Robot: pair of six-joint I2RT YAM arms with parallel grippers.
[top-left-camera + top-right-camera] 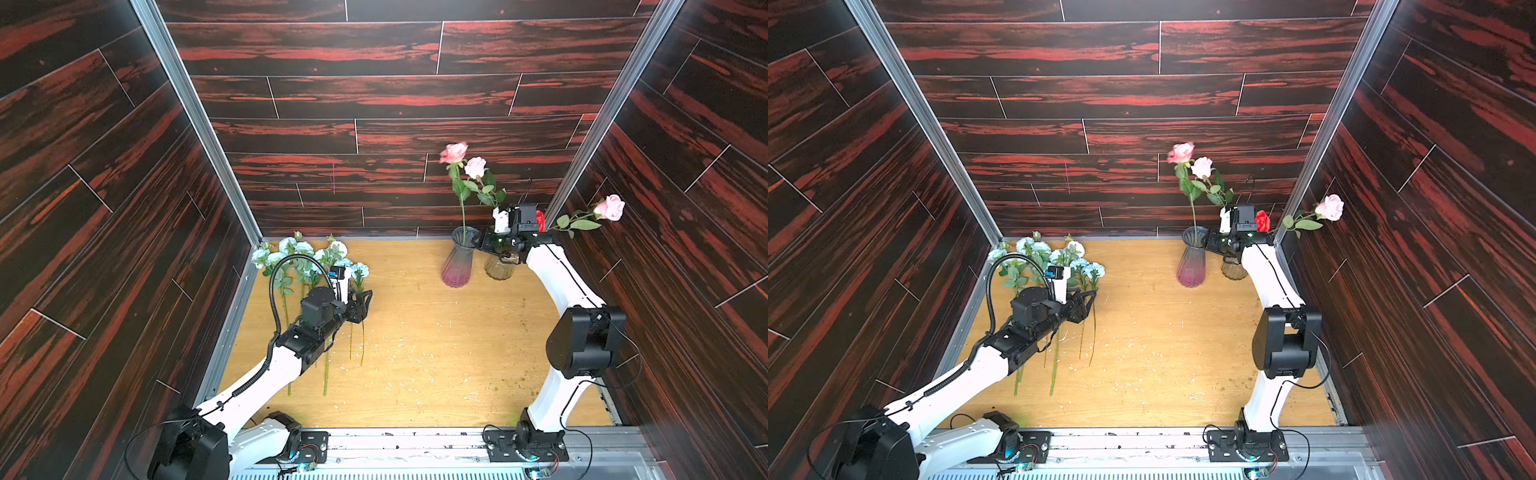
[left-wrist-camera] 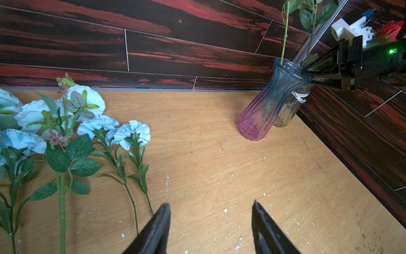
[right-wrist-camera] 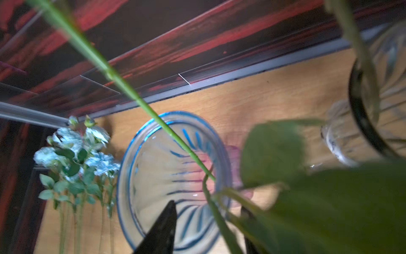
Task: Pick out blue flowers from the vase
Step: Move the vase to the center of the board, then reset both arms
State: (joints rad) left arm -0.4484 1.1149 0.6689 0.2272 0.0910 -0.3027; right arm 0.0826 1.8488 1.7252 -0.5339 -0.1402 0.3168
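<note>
Finds the blue flowers (image 1: 307, 257) lying flat on the table (image 1: 436, 353), well apart from the vase (image 1: 459, 257) on the left arm's side, stalks side by side, likely laid out as a sorted pile clear of the vase. Shows no blue bloom in the vase, only pink roses (image 1: 454, 152) above it. Sets the left gripper (image 2: 211, 204) high over that pile, far from the vase, fingers spread and empty, probably idle with nothing blue left to pull. Puts the right gripper (image 3: 207, 205) at the vase's rim, fingers spread, a rose stalk (image 3: 217, 215) between them and seemingly unpinched. Hides one right finger behind a blurred leaf (image 3: 272, 151), tucks a red rose (image 1: 540, 220) behind the right wrist beyond the vase, and leaves unclear whether each rose stands in the vase or in the amber vase (image 1: 498, 268) just beside it.
</note>
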